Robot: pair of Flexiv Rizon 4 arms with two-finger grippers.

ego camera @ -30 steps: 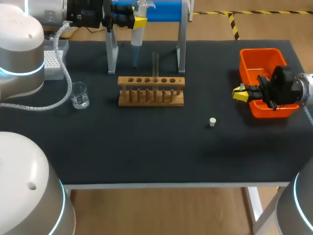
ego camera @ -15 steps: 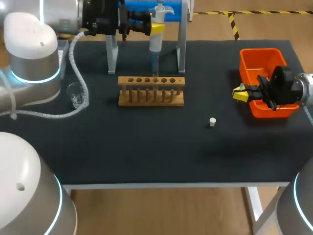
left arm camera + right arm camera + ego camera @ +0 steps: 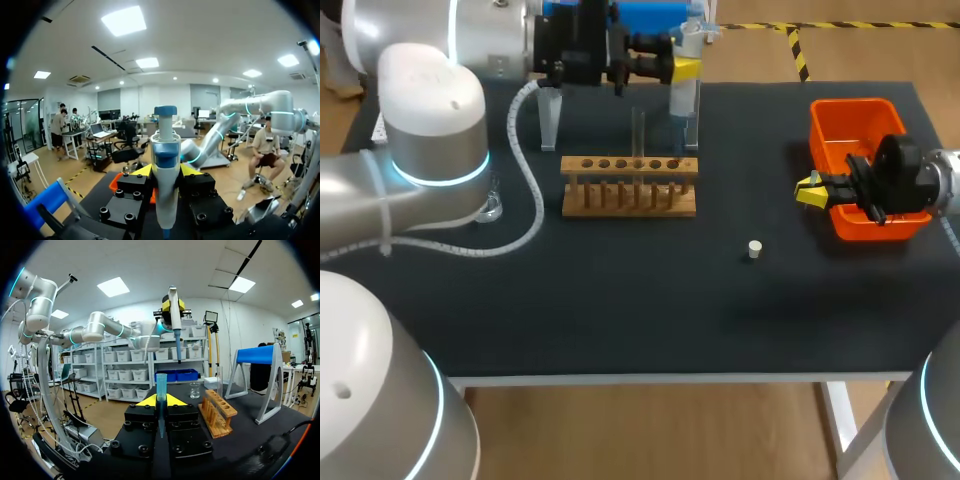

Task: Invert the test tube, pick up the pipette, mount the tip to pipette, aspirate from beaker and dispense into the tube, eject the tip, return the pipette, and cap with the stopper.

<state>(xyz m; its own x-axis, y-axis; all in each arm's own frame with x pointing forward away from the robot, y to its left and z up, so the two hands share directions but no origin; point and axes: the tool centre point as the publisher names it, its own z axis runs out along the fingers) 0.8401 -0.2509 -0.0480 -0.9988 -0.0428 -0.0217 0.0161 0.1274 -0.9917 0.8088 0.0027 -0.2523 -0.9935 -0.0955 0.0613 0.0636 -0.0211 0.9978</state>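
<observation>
**Q:** Head view, left to right: what's there?

**A:** The beaker [image 3: 488, 208] peeks out behind my left arm. My left gripper [image 3: 686, 70] is clamped on the pipette [image 3: 682, 98], upright behind the wooden rack's [image 3: 630, 190] right end. The test tube [image 3: 638, 130] stands in that rack.

**Q:** Further right?

**A:** The stopper [image 3: 754, 249] lies alone on the table. My right gripper [image 3: 808, 190], at the orange bin's [image 3: 840, 110] left side, pinches a blue tip [image 3: 161, 387].
</observation>
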